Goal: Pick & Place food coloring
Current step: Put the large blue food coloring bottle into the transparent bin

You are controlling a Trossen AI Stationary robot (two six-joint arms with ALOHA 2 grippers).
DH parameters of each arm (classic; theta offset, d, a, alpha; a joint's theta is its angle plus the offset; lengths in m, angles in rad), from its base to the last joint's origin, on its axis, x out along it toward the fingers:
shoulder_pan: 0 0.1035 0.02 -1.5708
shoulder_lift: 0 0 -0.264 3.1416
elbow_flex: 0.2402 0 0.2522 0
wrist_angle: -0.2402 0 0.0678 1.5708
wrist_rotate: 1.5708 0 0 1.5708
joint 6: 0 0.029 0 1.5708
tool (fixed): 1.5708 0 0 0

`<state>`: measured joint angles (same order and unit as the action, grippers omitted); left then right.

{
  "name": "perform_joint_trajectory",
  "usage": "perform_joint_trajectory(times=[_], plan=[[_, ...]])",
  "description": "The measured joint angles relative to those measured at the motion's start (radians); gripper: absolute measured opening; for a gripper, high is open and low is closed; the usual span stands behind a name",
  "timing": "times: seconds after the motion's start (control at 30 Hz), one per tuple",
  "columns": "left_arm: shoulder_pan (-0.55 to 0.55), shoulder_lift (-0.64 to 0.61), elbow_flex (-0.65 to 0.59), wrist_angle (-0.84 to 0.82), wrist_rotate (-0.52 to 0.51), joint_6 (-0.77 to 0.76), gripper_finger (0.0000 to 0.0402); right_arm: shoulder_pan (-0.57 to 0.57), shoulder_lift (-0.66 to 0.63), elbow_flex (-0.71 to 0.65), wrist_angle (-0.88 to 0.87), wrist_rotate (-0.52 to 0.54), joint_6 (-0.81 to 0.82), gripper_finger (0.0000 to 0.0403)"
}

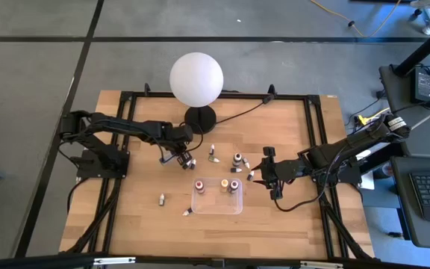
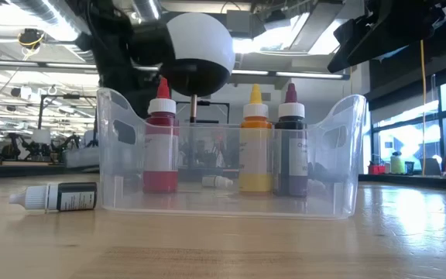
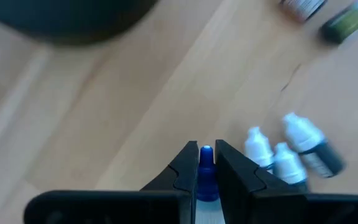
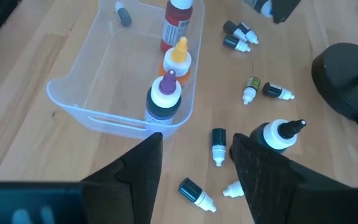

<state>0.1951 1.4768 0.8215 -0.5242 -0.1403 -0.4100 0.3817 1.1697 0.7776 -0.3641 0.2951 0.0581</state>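
My left gripper point(image 1: 186, 158) hovers near the lamp base, shut on a blue-capped bottle point(image 3: 206, 169). Three tiny white-capped dropper bottles point(image 3: 288, 160) lie on the wood just beyond it. My right gripper point(image 1: 260, 173) is open to the right of the clear tray point(image 1: 216, 206). A small dark dropper bottle point(image 4: 218, 145) lies on its side ahead of the right fingers. A black-tipped bottle point(image 4: 278, 133) stands upright by one finger. Red point(image 2: 160, 143), yellow point(image 2: 255, 147) and dark purple point(image 2: 291, 147) bottles stand upright in the tray. More droppers point(image 4: 238, 34) lie scattered on the table. My left gripper pinches the blue-capped bottle between its two fingers point(image 3: 185, 171). The bottle lies along the fingers, and its blue cap tip point(image 3: 206, 151) pokes out between the fingertips. The body is hidden behind the fingers. The bottle is clear of the table.
The white globe lamp point(image 1: 196, 78) stands on its black base point(image 4: 347, 81) at the table's far middle, close to my left gripper. One dropper point(image 2: 56, 197) lies left of the tray, another point(image 1: 187, 212) at its near-left corner. Bare wood lies along the near edge.
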Motion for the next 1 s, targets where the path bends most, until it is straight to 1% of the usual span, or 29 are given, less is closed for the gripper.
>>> perform_joint_trajectory(times=[0.2,0.37,0.53,0.63,0.73,0.87,1.0], plan=[[-0.026,-0.106,0.040,0.004,-0.025,0.052,0.0033,0.000,0.000,0.000,0.000,0.000,0.017,0.0197],[-0.089,-0.226,0.045,0.054,-0.030,0.064,0.0032,0.000,0.000,0.000,0.000,0.000,0.017,0.0197],[-0.181,-0.339,0.045,0.130,-0.104,0.092,0.0032,0.000,0.000,0.000,0.005,0.000,0.017,0.0197],[-0.241,-0.373,0.045,0.243,-0.120,0.136,0.0032,0.000,0.000,0.000,0.009,0.001,0.022,0.0197],[-0.312,-0.372,0.039,0.380,-0.129,0.218,0.0032,0.000,0.000,0.000,0.009,0.002,0.047,0.0197],[-0.388,-0.349,-0.032,0.667,-0.128,0.336,0.0032,0.000,0.000,0.000,0.009,0.002,0.071,0.0197],[-0.437,-0.306,-0.129,0.985,-0.127,0.396,0.0032,0.000,0.000,0.000,0.009,0.002,0.072,0.0197]])
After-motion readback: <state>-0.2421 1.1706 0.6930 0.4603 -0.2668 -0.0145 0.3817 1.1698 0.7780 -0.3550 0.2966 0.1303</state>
